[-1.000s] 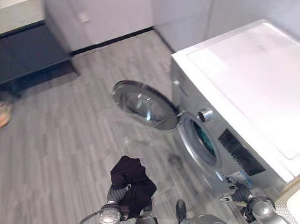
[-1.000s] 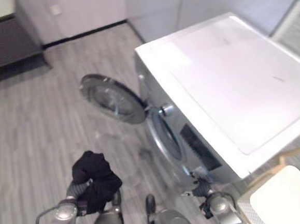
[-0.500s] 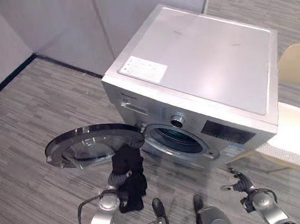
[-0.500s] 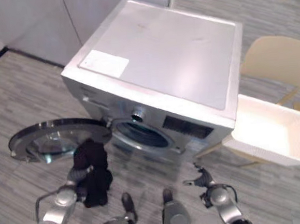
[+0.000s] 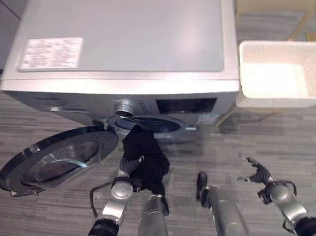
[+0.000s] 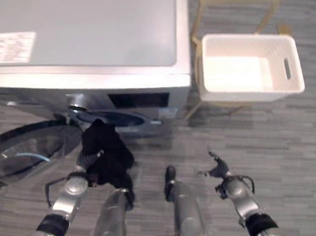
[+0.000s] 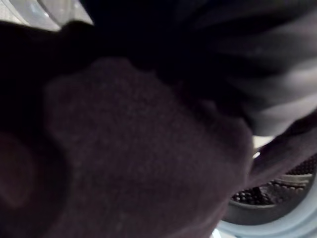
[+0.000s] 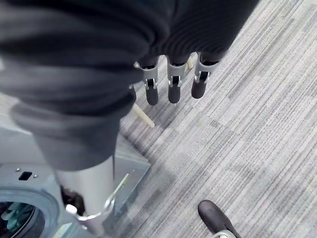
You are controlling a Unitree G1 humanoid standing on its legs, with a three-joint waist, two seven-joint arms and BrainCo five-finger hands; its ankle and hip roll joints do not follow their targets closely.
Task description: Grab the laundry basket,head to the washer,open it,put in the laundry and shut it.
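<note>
Right now my left robot hand (image 5: 130, 165) is clenched around a bundle of black laundry (image 5: 144, 157), held just in front of the washer (image 5: 125, 55) opening (image 5: 145, 124), whose round door (image 5: 52, 162) hangs wide open to my left. My right robot hand (image 5: 258, 171) hovers over the floor (image 5: 291, 140), fingers relaxed and grasping nothing. I see the white laundry basket (image 5: 283, 73) beside the washer's right side.
</note>
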